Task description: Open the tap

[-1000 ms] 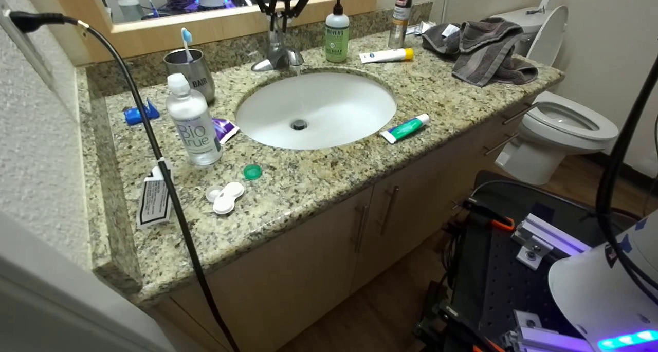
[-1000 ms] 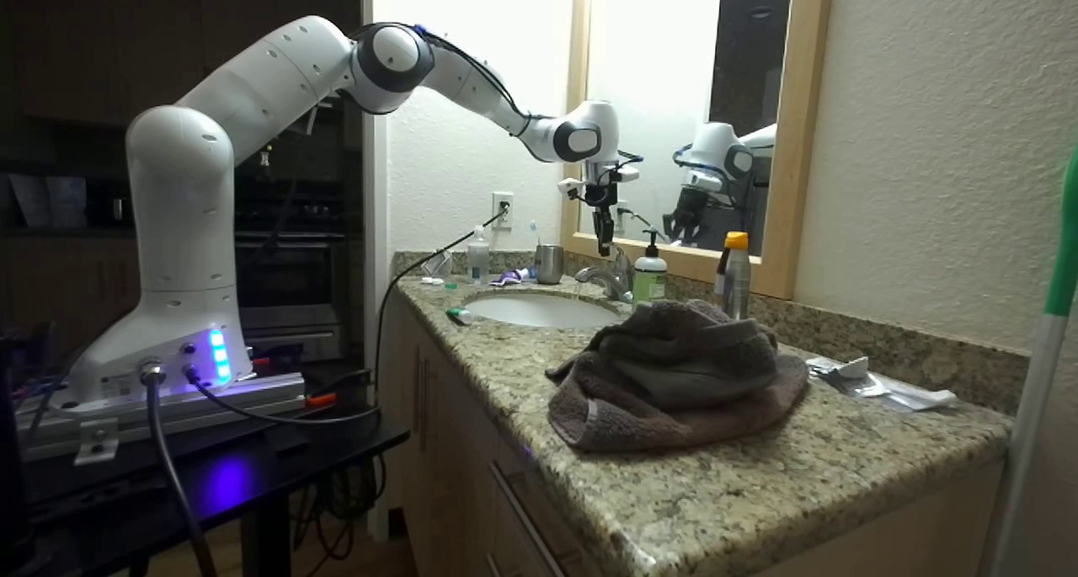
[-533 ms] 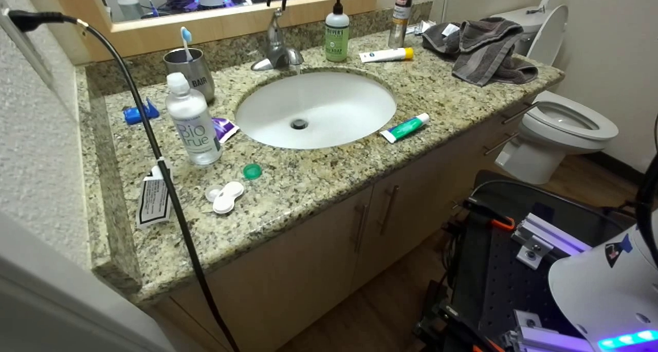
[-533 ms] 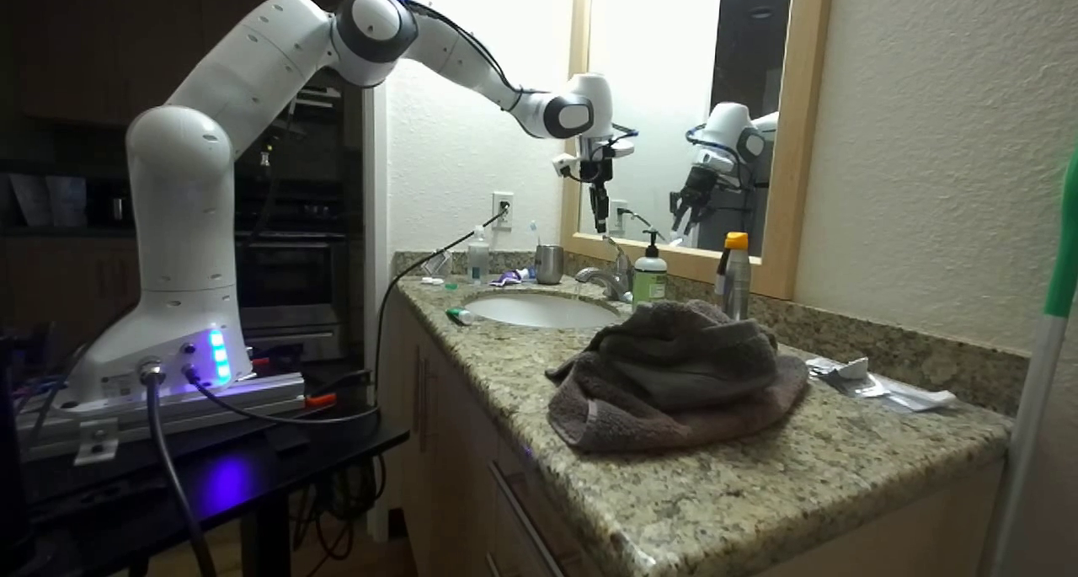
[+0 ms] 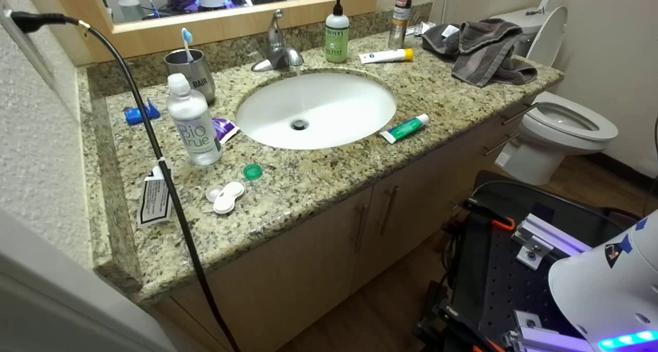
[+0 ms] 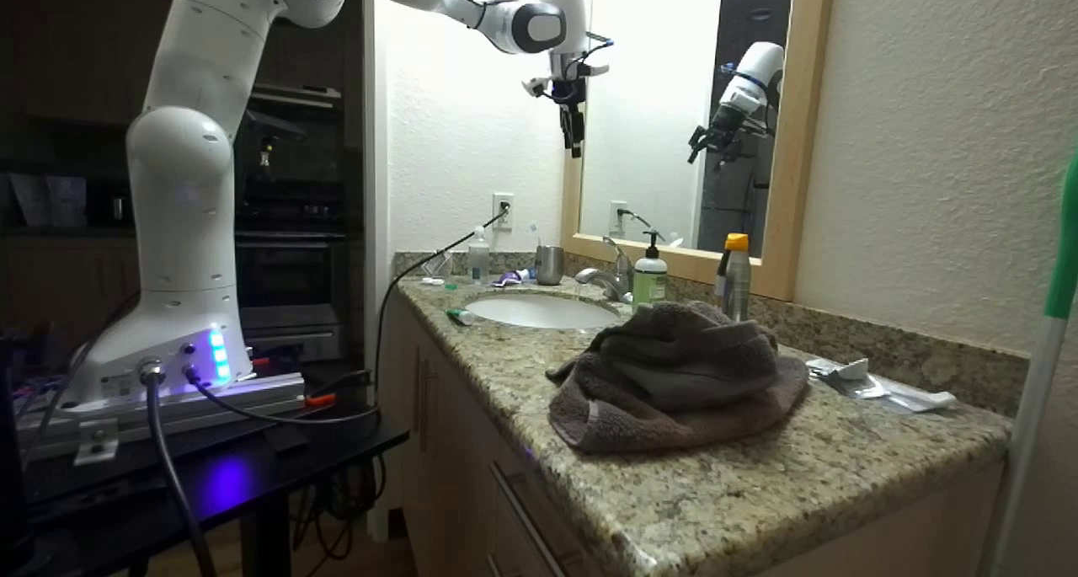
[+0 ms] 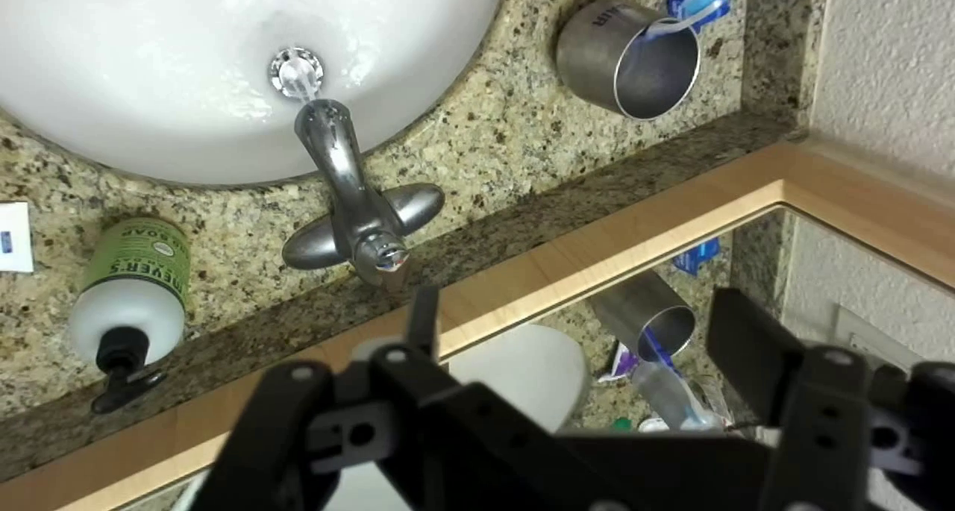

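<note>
The tap (image 5: 277, 51) is a small silver-grey faucet at the back rim of the white oval basin (image 5: 329, 105). Its lever points up and back towards the mirror. In the wrist view a thin stream of water (image 7: 300, 82) runs from the spout of the tap (image 7: 347, 175) down to the drain. My gripper (image 6: 576, 152) hangs high above the tap, clear of it, beside the mirror. Seen from the wrist, the fingers of my gripper (image 7: 577, 306) stand wide apart with nothing between them. The gripper itself is out of frame in an exterior view, above the basin.
Close beside the tap stands a green soap bottle (image 5: 336, 38). A metal cup (image 5: 191, 74) with a toothbrush is on its opposite side. The wood-framed mirror (image 6: 657, 139) rises directly behind. A grey towel (image 6: 674, 375) and a spray can (image 6: 734, 278) occupy the counter too.
My gripper has risen from the tap's lever to well above it, drawing back slightly from the mirror. Its jaws have opened. Tap and counter items look unmoved; water runs throughout.
</note>
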### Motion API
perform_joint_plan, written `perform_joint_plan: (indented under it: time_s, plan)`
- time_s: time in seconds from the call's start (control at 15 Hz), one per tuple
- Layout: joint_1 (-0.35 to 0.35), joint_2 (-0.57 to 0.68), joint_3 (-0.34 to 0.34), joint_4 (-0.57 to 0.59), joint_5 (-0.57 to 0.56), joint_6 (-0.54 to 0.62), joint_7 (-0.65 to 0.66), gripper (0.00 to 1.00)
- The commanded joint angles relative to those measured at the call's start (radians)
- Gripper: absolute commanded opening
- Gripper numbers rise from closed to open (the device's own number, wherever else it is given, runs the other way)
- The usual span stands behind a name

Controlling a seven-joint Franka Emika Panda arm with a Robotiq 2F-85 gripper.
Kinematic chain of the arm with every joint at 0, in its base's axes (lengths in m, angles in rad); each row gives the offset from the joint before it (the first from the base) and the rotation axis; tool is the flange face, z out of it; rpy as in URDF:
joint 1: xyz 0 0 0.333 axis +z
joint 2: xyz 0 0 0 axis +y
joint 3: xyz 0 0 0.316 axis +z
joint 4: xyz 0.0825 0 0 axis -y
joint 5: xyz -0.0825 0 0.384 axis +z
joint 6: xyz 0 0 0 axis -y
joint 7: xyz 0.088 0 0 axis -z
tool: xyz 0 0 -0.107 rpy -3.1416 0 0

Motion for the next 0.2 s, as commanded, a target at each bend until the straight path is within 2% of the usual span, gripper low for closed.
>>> perform_joint_plan:
  time_s: [0.0, 0.13]
  plan:
    - [0.004, 0.007, -0.007, 0.006, 0.003, -0.003, -0.001, 0.98]
    - [0.003, 0.033, -0.007, 0.007, 0.002, 0.005, -0.001, 1.00]
